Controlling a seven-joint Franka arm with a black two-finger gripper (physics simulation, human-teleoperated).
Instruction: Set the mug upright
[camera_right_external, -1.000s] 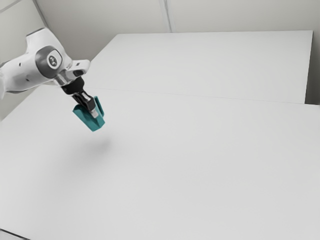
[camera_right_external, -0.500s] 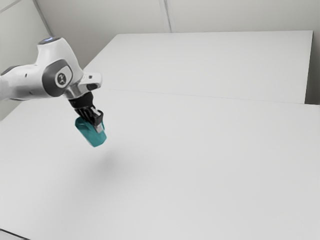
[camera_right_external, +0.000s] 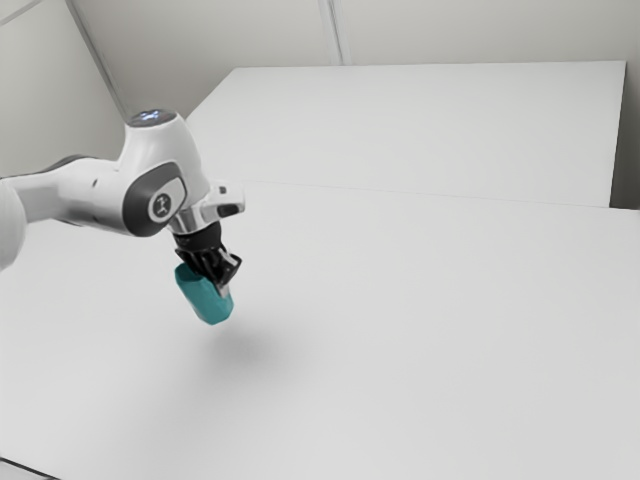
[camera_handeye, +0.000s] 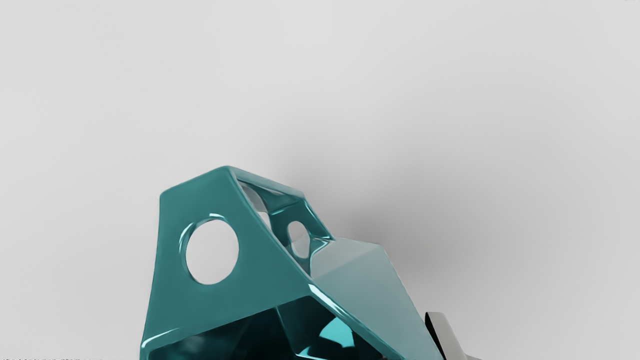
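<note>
Here's the mug (camera_right_external: 203, 299), tilted, clamped at the tips of my pincer (camera_right_external: 221, 284), seemingly up off the surface (camera_right_external: 420, 330)!

A broad, white surface (camera_right_external: 450, 350) is seen in the exterior view, with a soft grey shadow (camera_right_external: 245, 352) cast on it. Beyond it, a second white slab (camera_right_external: 430, 125) is set, and the two are divided by a thin seam. Behind them, a pale grey wall (camera_right_external: 480, 30) is crossed by a narrow upright strip (camera_right_external: 334, 30). In the exterior view's lower left corner, a dark line (camera_right_external: 30, 468) is shown.
</note>
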